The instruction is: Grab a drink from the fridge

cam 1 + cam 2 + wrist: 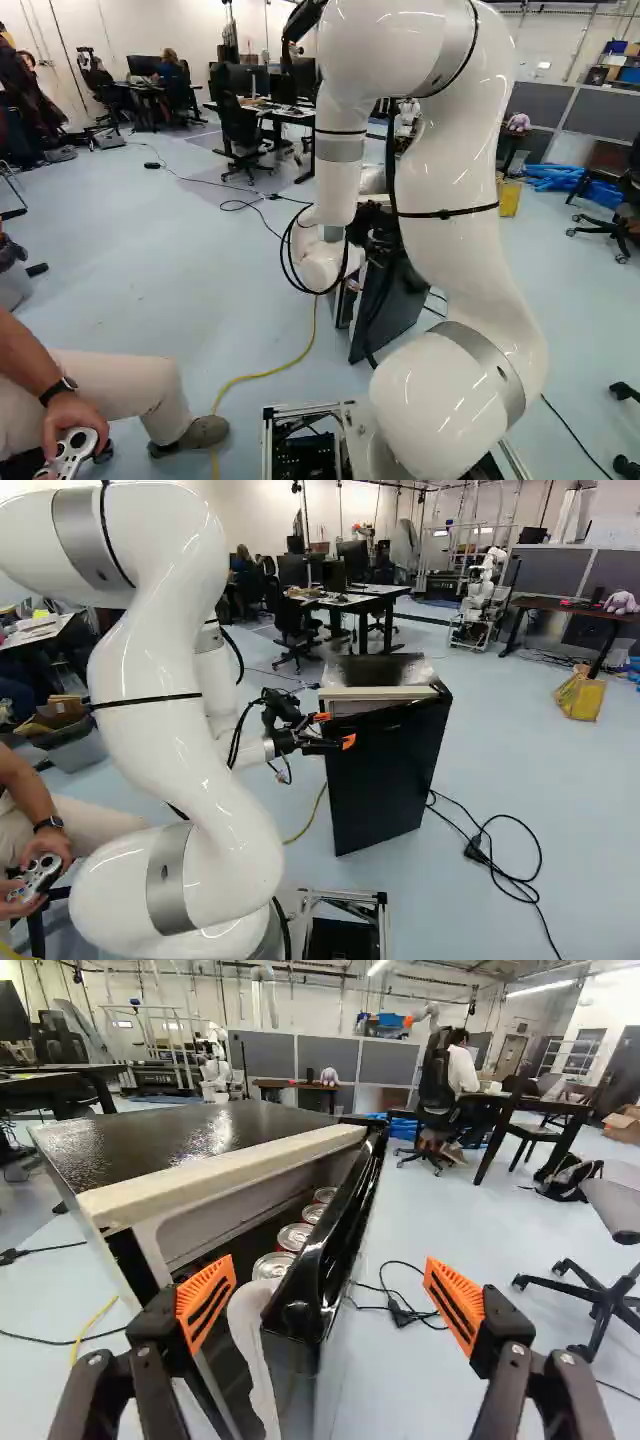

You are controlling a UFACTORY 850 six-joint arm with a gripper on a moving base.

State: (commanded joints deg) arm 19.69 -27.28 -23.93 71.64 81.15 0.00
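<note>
Centre right of the right base view, the fridge door (385,780) is ajar; tool (331,1265) spread, empty; cans (294,1237) unfetched

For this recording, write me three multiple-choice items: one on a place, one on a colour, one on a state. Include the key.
1. Where are the drink cans?
A) On top of the fridge
B) On the floor
C) Inside the fridge

2. What colour are the pads of the gripper?
A) Orange
B) Green
C) White

3. How does the fridge door stand?
A) Fully shut
B) Partly open
C) Taken off

Key:
1 C: the wrist view shows can tops down in the gap behind the door.
2 A: both pads show orange there.
3 B: a gap separates door and body, showing the interior.
</note>
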